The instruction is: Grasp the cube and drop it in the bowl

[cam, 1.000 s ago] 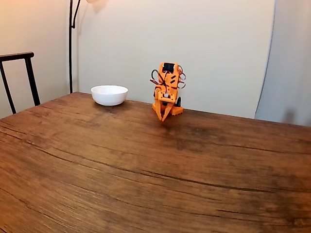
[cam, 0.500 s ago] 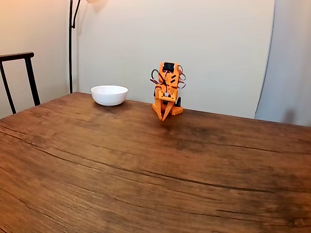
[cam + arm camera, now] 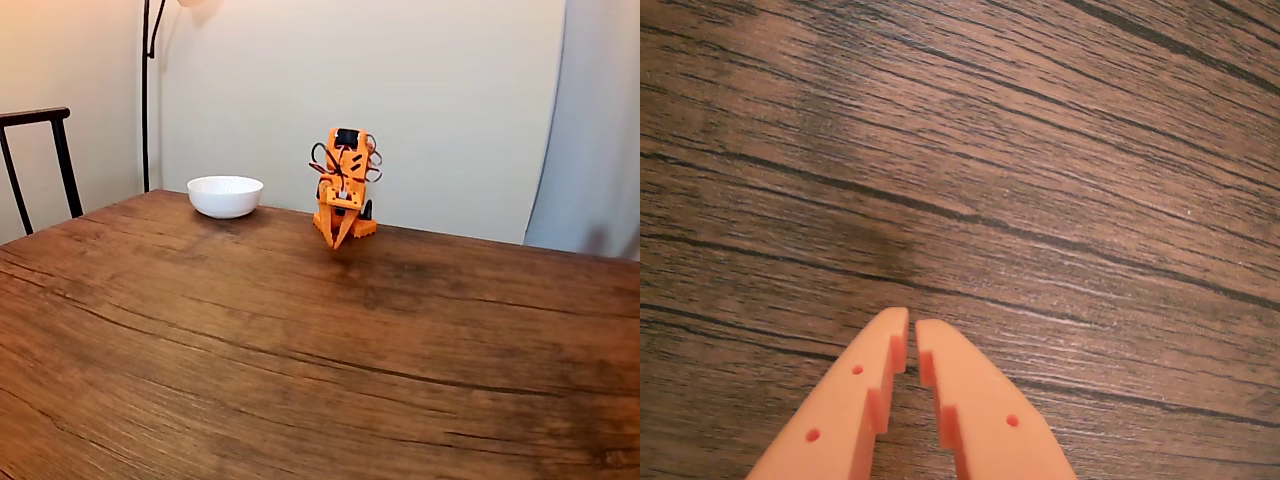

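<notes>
In the fixed view, going left to right: one dark chair back (image 3: 40, 160) stands at the far left edge, and one thin black lamp pole (image 3: 146, 95) rises in the upper left. One white bowl (image 3: 225, 195) sits upright on the far left part of the wooden table (image 3: 300, 360), rim up; being round, it has no long axis. Right of it, near the frame's centre, one orange arm (image 3: 343, 185) is folded, its gripper (image 3: 338, 244) pointing down at the wood. In the wrist view, the two orange fingers (image 3: 850, 400) rise from the bottom edge with tips nearly together, a narrow slit between, holding nothing.
</notes>
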